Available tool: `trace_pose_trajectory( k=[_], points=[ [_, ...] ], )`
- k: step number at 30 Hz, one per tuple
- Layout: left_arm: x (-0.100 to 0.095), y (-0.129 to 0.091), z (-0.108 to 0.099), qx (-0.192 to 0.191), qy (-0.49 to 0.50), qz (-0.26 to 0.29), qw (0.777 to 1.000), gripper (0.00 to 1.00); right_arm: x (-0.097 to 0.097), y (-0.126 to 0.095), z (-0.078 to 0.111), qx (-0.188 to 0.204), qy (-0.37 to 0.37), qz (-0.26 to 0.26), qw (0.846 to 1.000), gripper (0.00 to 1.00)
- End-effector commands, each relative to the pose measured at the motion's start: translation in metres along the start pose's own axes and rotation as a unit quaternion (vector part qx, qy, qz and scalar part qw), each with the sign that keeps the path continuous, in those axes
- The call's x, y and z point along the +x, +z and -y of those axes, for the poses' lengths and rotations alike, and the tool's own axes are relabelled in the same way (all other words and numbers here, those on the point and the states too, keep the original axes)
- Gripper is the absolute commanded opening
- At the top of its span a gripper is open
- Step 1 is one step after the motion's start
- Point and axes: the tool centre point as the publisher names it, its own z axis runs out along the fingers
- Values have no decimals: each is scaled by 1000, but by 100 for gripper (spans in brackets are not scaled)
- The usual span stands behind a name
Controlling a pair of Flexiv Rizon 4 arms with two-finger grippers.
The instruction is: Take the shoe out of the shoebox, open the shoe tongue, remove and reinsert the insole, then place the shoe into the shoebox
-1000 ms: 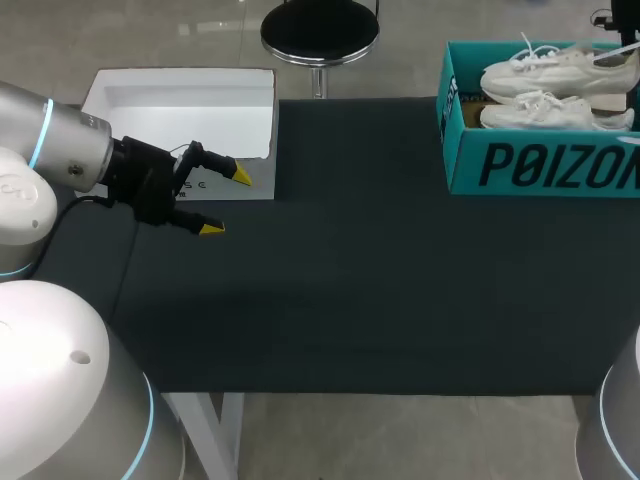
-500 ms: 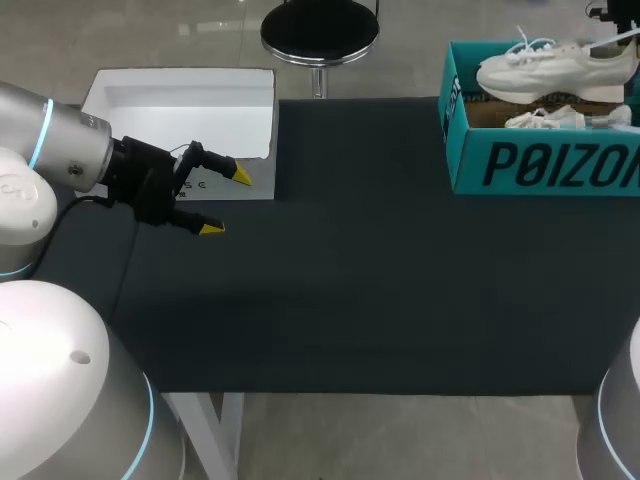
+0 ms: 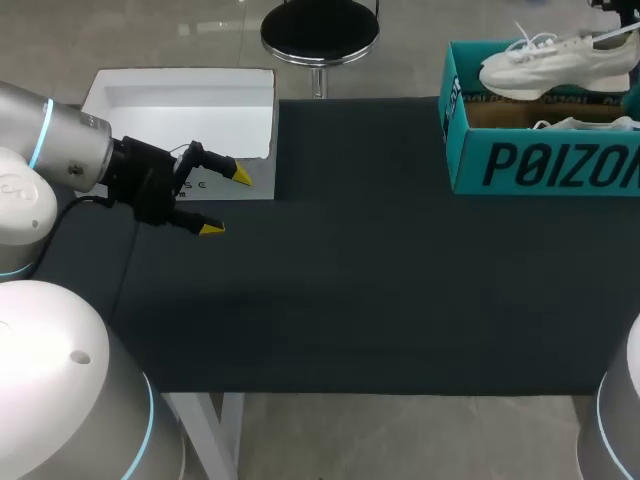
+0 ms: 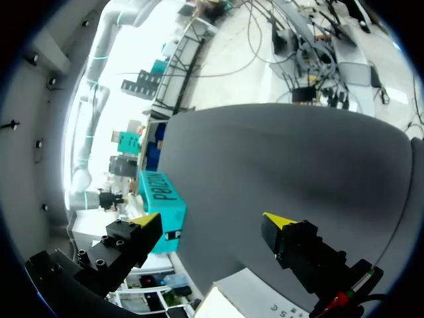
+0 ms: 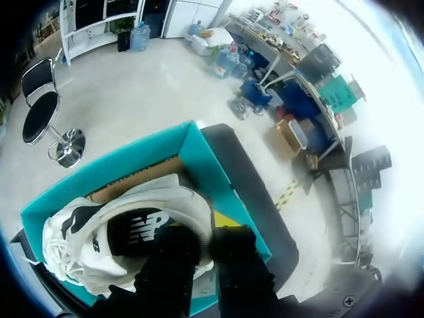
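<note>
**Fingers clamp shoe above box, slip and snag risk**

Fingers of the right gripper (image 5: pixel 207 232) are closed on one end of the white shoe (image 3: pixel 555 65), apparently the heel end, one finger on each side of the rim. The shoe hangs over the open teal shoebox (image 3: pixel 540 165), raised above its walls but not yet out over the table (image 3: pixel 350 300). A second shoe (image 3: pixel 590 124) lies in the box below it. The left gripper (image 3: pixel 210 200) hovers well apart at the table's left side, near a white box (image 3: pixel 180 100), with its fingers spread wide and nothing between them.

Risks, as I judge them:
- The grip is on one end only, so the toe could sag or swing and the shoe could twist out of the fingers.
- The loose laces (image 3: pixel 530 42) could catch on the box or the second shoe.
- A low sideways move could knock the toe on the near wall and drag the shoebox.
</note>
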Motion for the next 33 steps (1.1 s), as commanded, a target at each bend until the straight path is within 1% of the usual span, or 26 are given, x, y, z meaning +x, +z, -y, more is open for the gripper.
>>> trace_pose_trajectory(
  k=[1, 3, 10, 13, 19, 21, 23, 27, 33],
  points=[
    [0, 1, 0, -1, 0, -1, 1000, 100, -1, 11, -6, -1, 5, -9, 1000, 0],
    [0, 1, 0, -1, 0, -1, 1000, 100, 0, 17, -7, 6, 8, -17, 1000, 0],
    [0, 1, 0, -1, 0, -1, 1000, 100, 3, 30, -1, 2, 9, -27, 1000, 0],
    [0, 1, 0, -1, 0, -1, 1000, 100, 7, 37, 1, 8, 11, -38, 999, 0],
    [0, 1, 0, -1, 0, -1, 1000, 100, 14, 48, 6, 8, 7, -44, 999, 0],
    [0, 1, 0, -1, 0, -1, 1000, 100, 16, 52, 10, 1, 2, -35, 999, 0],
    [0, 1, 0, -1, 0, -1, 1000, 100, 17, 58, 13, 7, 4, -40, 999, 0],
    [0, 1, 0, -1, 0, -1, 1000, 100, 20, 69, 18, 8, 0, -41, 999, 0],
    [0, 1, 0, -1, 0, -1, 1000, 100, 26, 85, 23, 0, -15, -50, 999, 0]
  ],
)
